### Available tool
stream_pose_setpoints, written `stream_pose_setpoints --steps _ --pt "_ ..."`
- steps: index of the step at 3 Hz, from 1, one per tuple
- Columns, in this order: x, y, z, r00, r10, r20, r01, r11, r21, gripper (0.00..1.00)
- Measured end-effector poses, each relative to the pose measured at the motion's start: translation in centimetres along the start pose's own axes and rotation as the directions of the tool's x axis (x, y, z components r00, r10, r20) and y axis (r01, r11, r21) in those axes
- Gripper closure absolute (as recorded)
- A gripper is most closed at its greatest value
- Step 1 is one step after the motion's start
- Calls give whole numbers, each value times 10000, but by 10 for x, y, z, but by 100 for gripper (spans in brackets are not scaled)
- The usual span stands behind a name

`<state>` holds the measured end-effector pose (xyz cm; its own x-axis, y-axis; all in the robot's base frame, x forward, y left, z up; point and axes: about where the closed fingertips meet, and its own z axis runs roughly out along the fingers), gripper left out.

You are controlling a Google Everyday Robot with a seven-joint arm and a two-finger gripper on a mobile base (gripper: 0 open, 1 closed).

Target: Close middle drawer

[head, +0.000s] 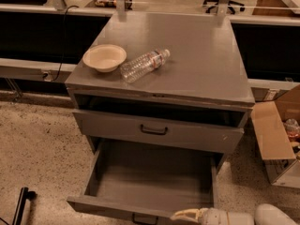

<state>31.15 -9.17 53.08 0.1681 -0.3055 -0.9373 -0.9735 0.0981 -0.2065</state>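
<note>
The middle drawer (150, 179) is pulled far out at the bottom of the grey cabinet (187, 69). Its long tray is bare. Its low front panel (103, 208) has a small black handle (143, 218) at the bottom edge of the view. My gripper (180, 215), cream-coloured on a white arm (229, 217), reaches in from the lower right. It sits at the drawer's front panel, just right of the handle. Above it, a taller-fronted grey drawer (154, 131) with a white scuff at its right is pushed in.
A cream bowl (104, 57) and a clear plastic bottle (143, 64) lying on its side are on the cabinet top. An open cardboard box (279, 135) stands on the floor to the right. A black bar (21, 205) is at the lower left. Dark desks run behind.
</note>
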Motion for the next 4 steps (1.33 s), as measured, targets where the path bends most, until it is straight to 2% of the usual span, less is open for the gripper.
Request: stream_pose_setpoints --steps 1,2,3,4 --pt "19 31 8 9945 1018 -247 -1030 9931 -553 84" --pt "58 62 13 9728 2128 -911 -2199 9726 -759 100" --pt "113 83 25 9267 3403 -1595 -3478 9373 -212 100" --pt "150 70 36 8986 4014 -1773 -3912 9158 908 100"
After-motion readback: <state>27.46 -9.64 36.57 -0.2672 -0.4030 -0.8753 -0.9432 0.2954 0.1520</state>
